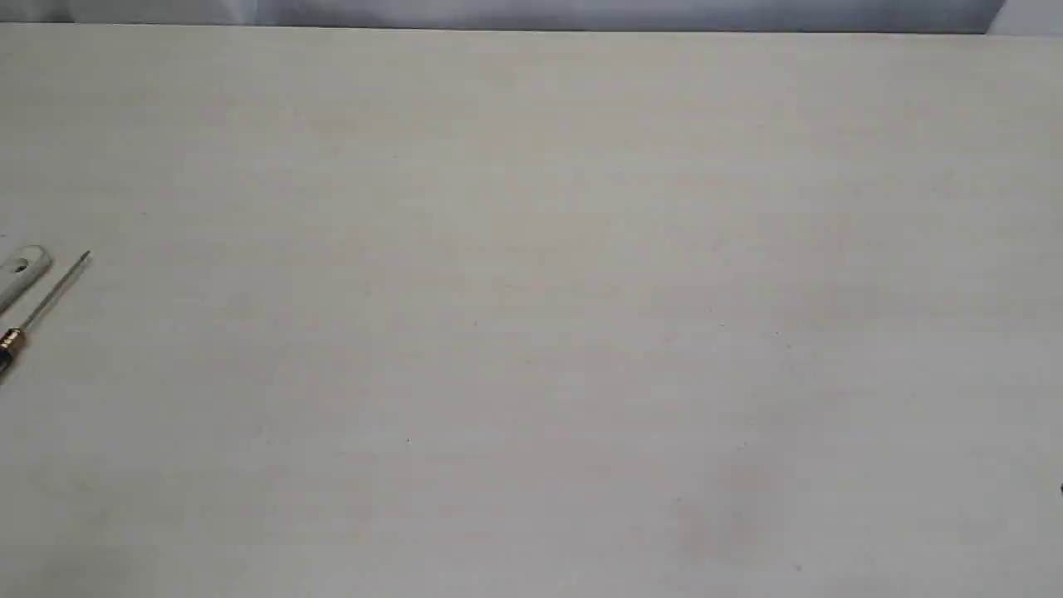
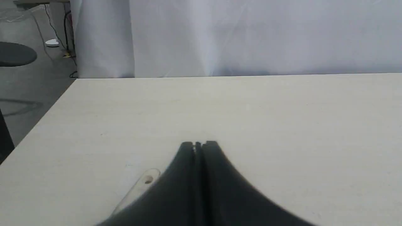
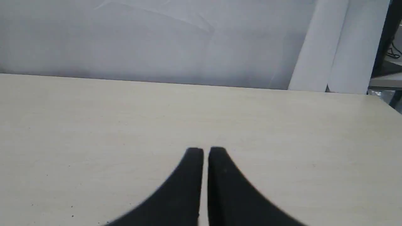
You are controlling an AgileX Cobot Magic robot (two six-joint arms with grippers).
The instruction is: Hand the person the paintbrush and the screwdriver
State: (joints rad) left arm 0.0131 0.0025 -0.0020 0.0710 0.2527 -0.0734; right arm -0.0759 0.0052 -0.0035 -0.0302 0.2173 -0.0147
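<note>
At the far left edge of the exterior view only the rounded end of the paintbrush [image 1: 23, 267] handle shows, with its hole; the bristles are out of frame. Beside it lies the screwdriver [image 1: 51, 296], thin shaft pointing up-right, gold collar and black handle cut off by the frame. In the left wrist view my left gripper [image 2: 198, 144] is shut and empty above the table, with the paintbrush [image 2: 143, 184] handle end just beside its dark fingers. My right gripper [image 3: 205, 150] is shut on nothing over bare table. The person is out of view, and neither gripper shows in the exterior view.
The pale table [image 1: 531, 332] ends at a far edge backed by a white curtain [image 2: 238, 34]. In the left wrist view the table's side edge drops to a grey floor with a black round stool [image 2: 15, 54] and cables.
</note>
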